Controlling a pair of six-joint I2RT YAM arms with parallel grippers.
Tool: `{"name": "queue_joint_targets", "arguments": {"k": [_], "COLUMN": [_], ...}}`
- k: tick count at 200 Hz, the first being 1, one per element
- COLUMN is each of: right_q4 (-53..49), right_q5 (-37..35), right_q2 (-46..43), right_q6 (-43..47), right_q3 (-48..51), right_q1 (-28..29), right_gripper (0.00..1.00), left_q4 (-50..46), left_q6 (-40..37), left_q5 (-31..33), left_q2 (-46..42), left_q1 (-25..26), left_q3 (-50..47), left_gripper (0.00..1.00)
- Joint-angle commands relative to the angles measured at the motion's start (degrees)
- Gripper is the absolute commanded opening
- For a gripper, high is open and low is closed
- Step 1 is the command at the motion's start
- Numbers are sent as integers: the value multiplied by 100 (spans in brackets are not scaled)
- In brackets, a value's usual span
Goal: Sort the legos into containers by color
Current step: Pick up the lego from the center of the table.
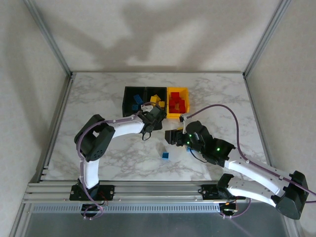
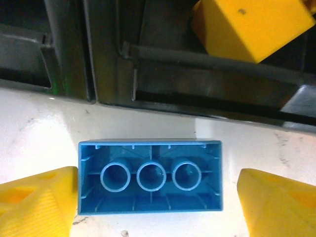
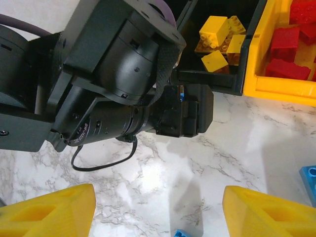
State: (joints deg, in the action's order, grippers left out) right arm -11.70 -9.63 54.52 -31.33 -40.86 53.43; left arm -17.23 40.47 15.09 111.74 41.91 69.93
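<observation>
A blue lego (image 2: 149, 176) lies upside down on the marble, hollow side up, just in front of the containers' black wall (image 2: 197, 64). My left gripper (image 2: 158, 197) is open around it: the left finger (image 2: 44, 202) touches its side, the right finger (image 2: 276, 202) stands apart. From above, the left gripper (image 1: 154, 119) is at the front of the middle black bin (image 1: 156, 90), which holds yellow legos (image 3: 217, 37). The left black bin (image 1: 126, 98) holds blue legos, the yellow bin (image 1: 170, 114) red ones (image 3: 285, 49). My right gripper (image 3: 158, 217) hangs open over bare marble.
Loose blue legos lie on the table: one (image 1: 165, 155) in the middle front, one (image 3: 310, 180) at the right wrist view's right edge. The left arm's wrist (image 3: 113, 84) sits close ahead of my right gripper (image 1: 173, 137). Metal frame rails border the table.
</observation>
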Motion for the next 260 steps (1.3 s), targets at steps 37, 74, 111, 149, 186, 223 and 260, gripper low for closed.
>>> {"name": "queue_joint_targets", "arguments": {"k": [37, 74, 111, 149, 186, 223, 260], "right_q4": [32, 28, 127, 274, 353, 345, 344], "right_q5": [-43, -31, 26, 127, 159, 154, 128], "right_q2": [42, 36, 92, 259, 346, 380, 375], "right_q6": [-22, -22, -41, -70, -84, -100, -110], "right_q3": [80, 77, 44, -8, -28, 7, 63], "right_q1": [-81, -87, -88, -86, -78, -80, -84], "right_gripper": [69, 69, 69, 68, 68, 68, 68], "left_q4": [-283, -402, -712, -906, -564, -266, -149], "left_q6": [-54, -100, -203, -196, 235, 855, 1350], "left_q5": [171, 45, 108, -129, -788, -1148, -1292], "left_q2": [-1, -538, -1442, -1938, -1830, -1323, -849], "left_q1": [19, 41, 13, -482, -1233, -1711, -1871], "left_q3": [107, -94, -295, -146, 161, 611, 1098], "left_gripper": [63, 57, 57, 57, 57, 57, 56]}}
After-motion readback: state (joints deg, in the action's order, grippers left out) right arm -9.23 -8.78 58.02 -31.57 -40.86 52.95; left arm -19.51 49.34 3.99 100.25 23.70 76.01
